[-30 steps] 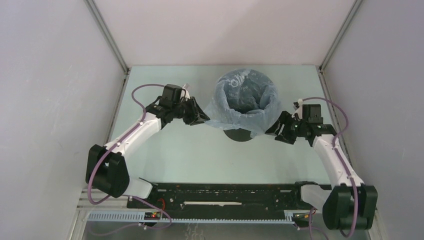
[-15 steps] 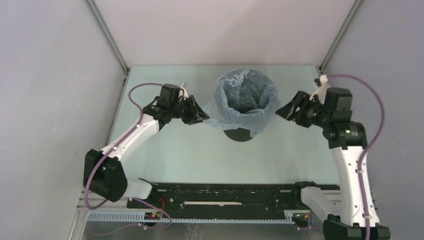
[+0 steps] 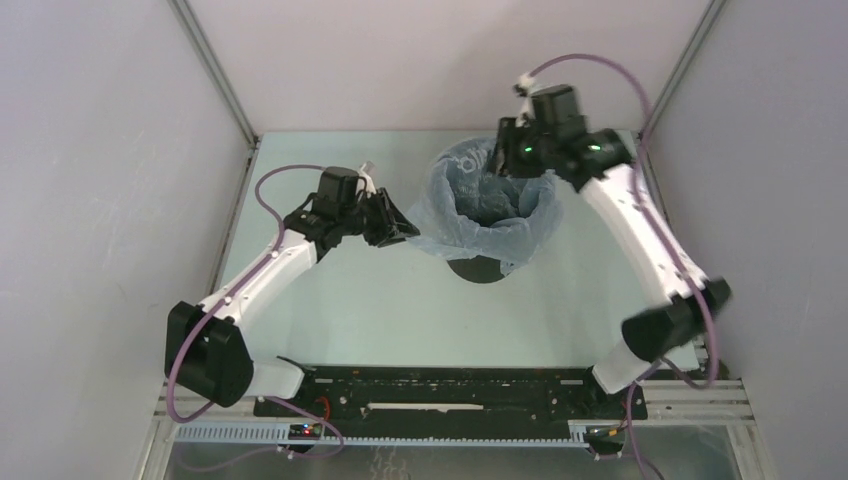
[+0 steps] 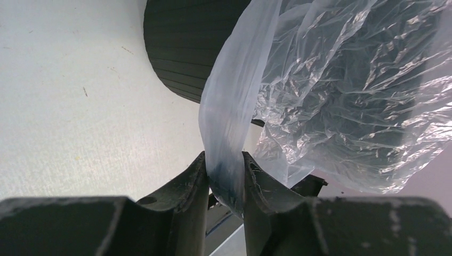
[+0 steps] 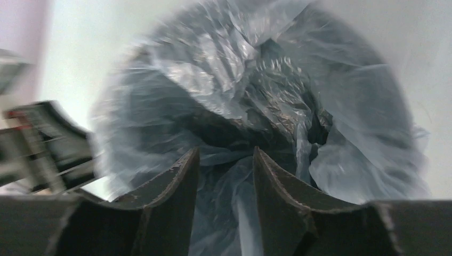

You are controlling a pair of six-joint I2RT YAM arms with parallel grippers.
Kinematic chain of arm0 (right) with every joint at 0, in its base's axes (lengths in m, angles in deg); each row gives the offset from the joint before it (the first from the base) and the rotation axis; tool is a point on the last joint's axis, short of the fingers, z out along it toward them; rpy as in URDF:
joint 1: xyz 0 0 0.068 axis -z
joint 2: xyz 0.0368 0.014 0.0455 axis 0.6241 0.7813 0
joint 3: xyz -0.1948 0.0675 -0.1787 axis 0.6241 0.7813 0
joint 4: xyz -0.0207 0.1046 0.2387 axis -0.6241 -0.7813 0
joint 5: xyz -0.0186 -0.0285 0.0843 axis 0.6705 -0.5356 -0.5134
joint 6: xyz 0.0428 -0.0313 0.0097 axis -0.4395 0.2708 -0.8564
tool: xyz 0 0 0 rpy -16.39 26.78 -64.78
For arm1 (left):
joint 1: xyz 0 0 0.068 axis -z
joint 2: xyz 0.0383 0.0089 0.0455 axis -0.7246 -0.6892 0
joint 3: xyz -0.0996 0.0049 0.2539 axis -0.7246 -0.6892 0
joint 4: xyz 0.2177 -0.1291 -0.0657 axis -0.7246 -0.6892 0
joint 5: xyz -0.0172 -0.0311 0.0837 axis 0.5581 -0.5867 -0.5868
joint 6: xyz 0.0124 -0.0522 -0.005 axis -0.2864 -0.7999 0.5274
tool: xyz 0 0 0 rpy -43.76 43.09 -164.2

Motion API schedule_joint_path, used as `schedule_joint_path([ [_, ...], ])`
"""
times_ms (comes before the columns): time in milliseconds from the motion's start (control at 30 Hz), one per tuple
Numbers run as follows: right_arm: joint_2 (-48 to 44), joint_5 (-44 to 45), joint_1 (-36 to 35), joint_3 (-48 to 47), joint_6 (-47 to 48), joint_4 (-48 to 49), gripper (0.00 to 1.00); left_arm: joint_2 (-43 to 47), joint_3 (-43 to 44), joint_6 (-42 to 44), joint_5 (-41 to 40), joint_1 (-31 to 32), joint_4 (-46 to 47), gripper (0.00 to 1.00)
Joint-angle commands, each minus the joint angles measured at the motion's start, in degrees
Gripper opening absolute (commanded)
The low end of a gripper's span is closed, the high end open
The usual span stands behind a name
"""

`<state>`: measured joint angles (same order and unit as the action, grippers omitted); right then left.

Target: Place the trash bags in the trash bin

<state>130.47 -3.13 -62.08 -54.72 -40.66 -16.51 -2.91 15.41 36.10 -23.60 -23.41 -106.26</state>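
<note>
The black trash bin (image 3: 476, 268) stands mid-table with the pale blue-grey trash bag (image 3: 440, 218) lining it and spilling over its rim. My left gripper (image 3: 403, 231) is just left of the bin, shut on a stretched fold of the bag's edge. In the left wrist view the film (image 4: 234, 96) runs up from between my left gripper's (image 4: 224, 161) jaws, beside the ribbed bin wall (image 4: 181, 48). My right gripper (image 3: 508, 158) hangs over the bin's far rim, pointing down. Its jaws are apart (image 5: 225, 156) above the crumpled bag (image 5: 213, 74) inside the bin; it holds nothing.
White enclosure walls with metal corner posts (image 3: 215, 75) close in the left, back and right. A black rail (image 3: 440, 395) runs along the near edge between the arm bases. The right arm's forearm (image 3: 640, 230) stretches across the table's right side.
My right arm has swung from the bin's right side up and over to its far rim, and now looks down into it. The left gripper has kept its hold and place.
</note>
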Motion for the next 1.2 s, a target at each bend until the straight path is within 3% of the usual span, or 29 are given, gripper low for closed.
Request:
schedule_joint_path([
  [0,8.1,11.65,-4.72,-1.56,3.8,-3.93,0.48,1.08,-1.17,-1.52,0.8,0.36,3.28,0.32],
  [100,11.53,13.81,-6.48,1.73,3.91,-2.21,0.45,0.95,-0.58,-1.81,0.74,0.35,3.29,0.32],
  [333,14.03,11.77,-7.07,16.6,4.34,13.38,0.39,-1.03,0.03,-2.67,1.28,0.37,4.47,0.29],
  [533,17.62,10.57,-6.73,21.82,2.85,21.73,0.37,-4.53,0.13,-2.44,0.33,0.4,5.42,0.16],
  [733,20.2,11.43,-5.98,25.64,1.37,26.95,0.37,-6.91,0.89,-2.94,-0.22,0.35,6.73,0.11],
  [1000,24.41,8.3,-5.72,26.2,2.18,29.32,0.48,-10.14,1.97,-2.4,0.46,0.35,6.9,0.02],
  [1167,19.96,6.11,-5.55,21.9,1.72,21.77,0.59,-11.22,2.43,-1.46,0.08,0.36,6.81,0.0],
])
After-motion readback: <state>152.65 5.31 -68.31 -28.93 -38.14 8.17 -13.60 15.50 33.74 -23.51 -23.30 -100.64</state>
